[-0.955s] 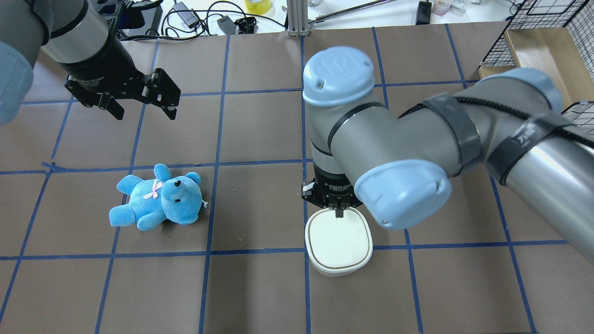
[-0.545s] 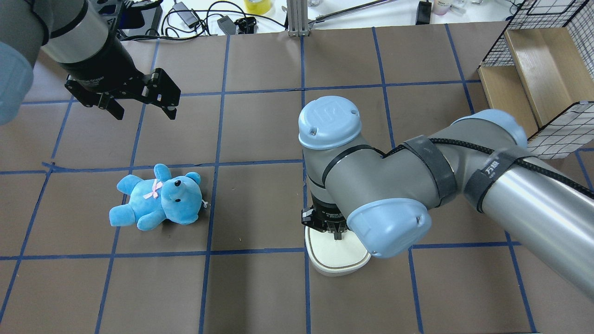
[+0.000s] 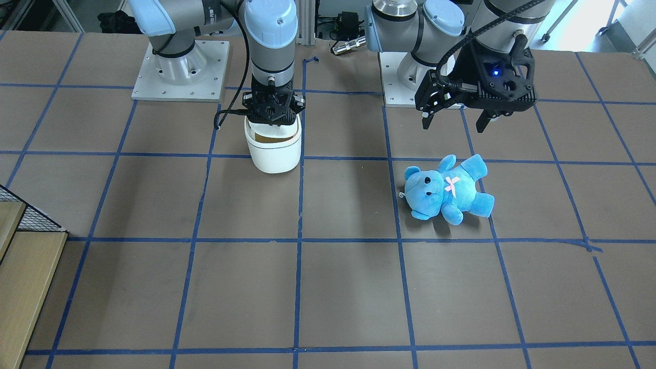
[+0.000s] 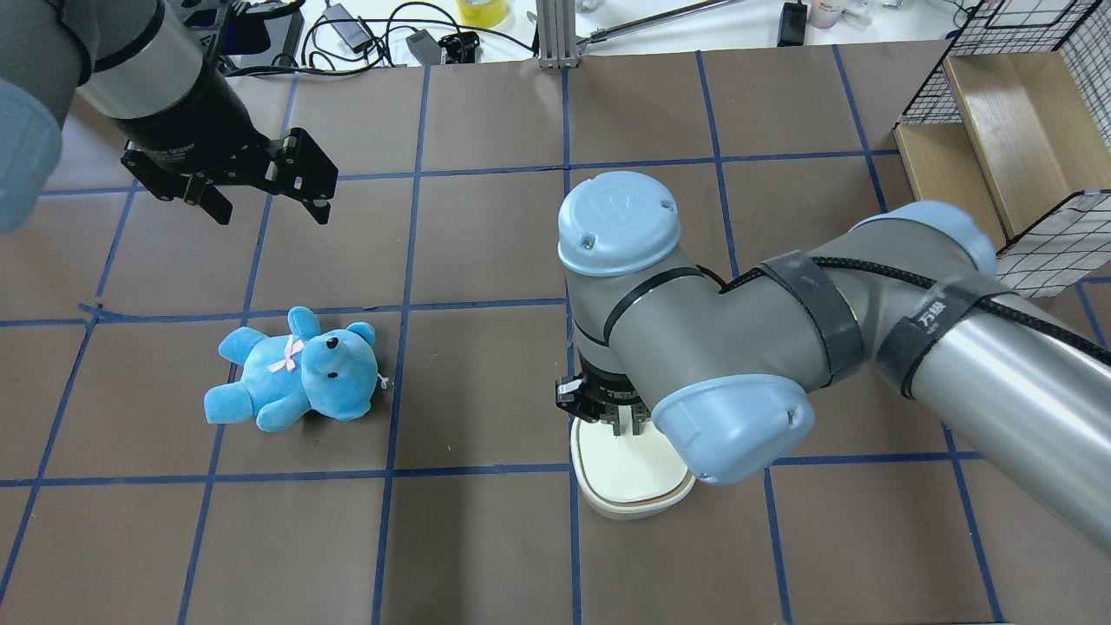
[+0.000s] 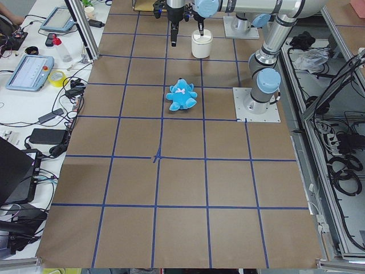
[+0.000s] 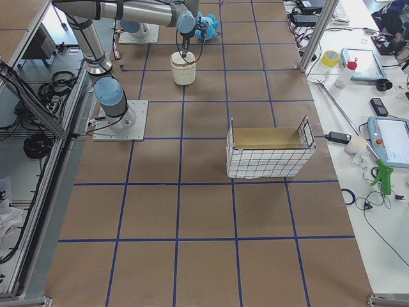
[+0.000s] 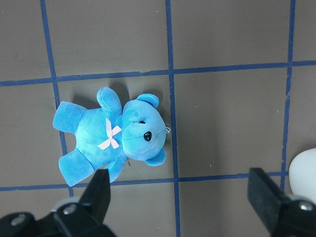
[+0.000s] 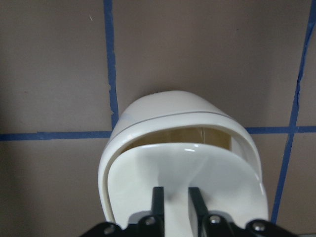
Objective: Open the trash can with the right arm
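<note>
The white trash can [image 4: 629, 486] stands on the table right of centre, left of centre in the front view [image 3: 274, 154]. My right gripper [image 4: 627, 425] points straight down on its lid, fingers nearly together, tips on the lid's robot-side part. In the right wrist view the fingers [image 8: 158, 200] rest on the tilted lid, and a gap at the far rim [image 8: 173, 106] shows the tan inside. The front view [image 3: 272, 115] shows tan under the gripper. My left gripper [image 4: 271, 208] hangs open and empty above the table, beyond the blue teddy bear [image 4: 295, 369].
The teddy lies on its back left of the can, also in the left wrist view [image 7: 116, 133]. A wire basket with wooden boxes [image 4: 1007, 130] stands at the far right. Cables [image 4: 373, 35] lie past the table's far edge.
My right arm has come down over the trash can. The lid, flat and closed a second ago, is now tilted under the fingertips. The left arm and the teddy have not moved.
</note>
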You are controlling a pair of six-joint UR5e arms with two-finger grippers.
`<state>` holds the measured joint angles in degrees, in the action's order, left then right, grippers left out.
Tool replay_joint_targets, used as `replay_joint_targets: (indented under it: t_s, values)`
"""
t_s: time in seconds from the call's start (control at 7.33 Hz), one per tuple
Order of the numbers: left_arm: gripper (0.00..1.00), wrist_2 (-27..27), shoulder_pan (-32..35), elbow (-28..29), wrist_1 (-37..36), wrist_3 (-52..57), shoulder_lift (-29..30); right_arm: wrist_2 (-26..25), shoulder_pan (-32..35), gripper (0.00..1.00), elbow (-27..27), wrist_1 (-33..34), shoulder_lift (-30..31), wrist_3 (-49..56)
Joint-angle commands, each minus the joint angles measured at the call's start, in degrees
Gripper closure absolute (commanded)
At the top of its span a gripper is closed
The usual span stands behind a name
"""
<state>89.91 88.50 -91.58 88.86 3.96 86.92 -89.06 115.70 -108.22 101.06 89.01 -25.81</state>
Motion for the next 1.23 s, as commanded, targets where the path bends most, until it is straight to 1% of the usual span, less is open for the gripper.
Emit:
replay_joint_targets:
  t_s: [0.0, 0.14, 0.27, 0.41, 0.55, 0.68, 0.82, 1.09]
  values:
    - [0.0, 0.0, 0.0, 0.0, 0.0, 0.0, 0.0, -0.2, -1.6, 0.0, 11.0, -9.3, 1.7, 0.5]
    - [0.0, 0.0, 0.0, 0.0, 0.0, 0.0, 0.0, -1.5, -4.4, 0.0, 15.5, -12.6, 1.6, 5.2]
    - [0.0, 0.0, 0.0, 0.0, 0.0, 0.0, 0.0, -2.7, -9.6, 0.0, 18.5, -13.9, 1.8, 9.8]
    - [0.0, 0.1, 0.0, 0.0, 0.0, 0.0, 0.0, -2.8, -12.9, 0.0, 21.4, -14.3, 1.9, 13.3]
    - [0.0, 0.1, 0.0, 0.0, 0.0, 0.0, 0.0, -3.1, -16.0, 0.0, 23.7, -16.2, 1.8, 15.9]
    - [0.0, 0.1, 0.0, 0.0, 0.0, 0.0, 0.0, -2.3, -19.5, 0.0, 25.0, -17.2, 1.9, 19.2]
    - [0.0, 0.1, 0.0, 0.0, 0.0, 0.0, 0.0, -2.2, -21.3, 0.0, 25.4, -17.4, 2.0, 19.6]
    - [0.0, 0.0, 0.0, 0.0, 0.0, 0.0, 0.0, -2.0, -21.3, 0.0, 25.5, -17.6, 2.0, 19.7]
